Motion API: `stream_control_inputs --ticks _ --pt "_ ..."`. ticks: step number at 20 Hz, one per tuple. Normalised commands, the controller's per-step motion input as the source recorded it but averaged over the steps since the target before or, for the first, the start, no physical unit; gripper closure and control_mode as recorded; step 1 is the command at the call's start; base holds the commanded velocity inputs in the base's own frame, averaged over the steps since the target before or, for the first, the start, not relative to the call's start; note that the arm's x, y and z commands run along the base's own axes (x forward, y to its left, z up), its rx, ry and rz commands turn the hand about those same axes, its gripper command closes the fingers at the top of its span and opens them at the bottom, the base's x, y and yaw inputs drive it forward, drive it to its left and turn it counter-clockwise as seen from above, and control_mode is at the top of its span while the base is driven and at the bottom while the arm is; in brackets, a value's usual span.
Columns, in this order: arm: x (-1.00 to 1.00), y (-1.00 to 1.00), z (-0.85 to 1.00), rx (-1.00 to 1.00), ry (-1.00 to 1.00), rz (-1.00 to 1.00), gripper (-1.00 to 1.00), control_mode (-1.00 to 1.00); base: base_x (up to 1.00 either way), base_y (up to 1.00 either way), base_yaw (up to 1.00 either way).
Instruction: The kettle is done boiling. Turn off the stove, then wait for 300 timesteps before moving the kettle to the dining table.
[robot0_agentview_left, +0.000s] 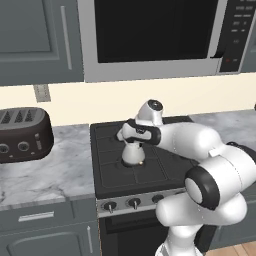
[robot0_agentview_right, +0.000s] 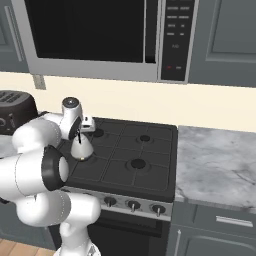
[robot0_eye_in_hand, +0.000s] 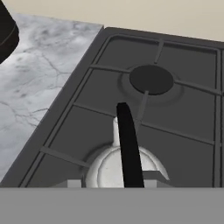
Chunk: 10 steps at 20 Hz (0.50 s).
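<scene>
The white kettle (robot0_agentview_left: 132, 154) sits on the front left burner of the stove (robot0_agentview_left: 150, 172), with the hand (robot0_agentview_left: 131, 141) directly above it at the black arched handle (robot0_eye_in_hand: 129, 146). The hand view looks down along that handle and past it to the rear left burner (robot0_eye_in_hand: 151, 79). Whether the hand is pinching the handle I cannot tell. The left base view shows the dark toaster (robot0_agentview_left: 22, 134) on the marble worktop (robot0_agentview_left: 55, 167); the right base view shows three front knobs (robot0_agentview_right: 133, 204) and the microwave (robot0_agentview_right: 100, 35).
</scene>
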Motion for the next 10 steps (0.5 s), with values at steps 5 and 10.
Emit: stream_control_inputs --ticks 5,10 --pt "0.01 0.01 -0.03 0.00 0.02 0.00 1.00 -1.00 0.00 0.00 0.00" --pt "0.00 0.00 0.00 0.00 0.00 0.00 1.00 -1.00 0.00 0.00 0.00"
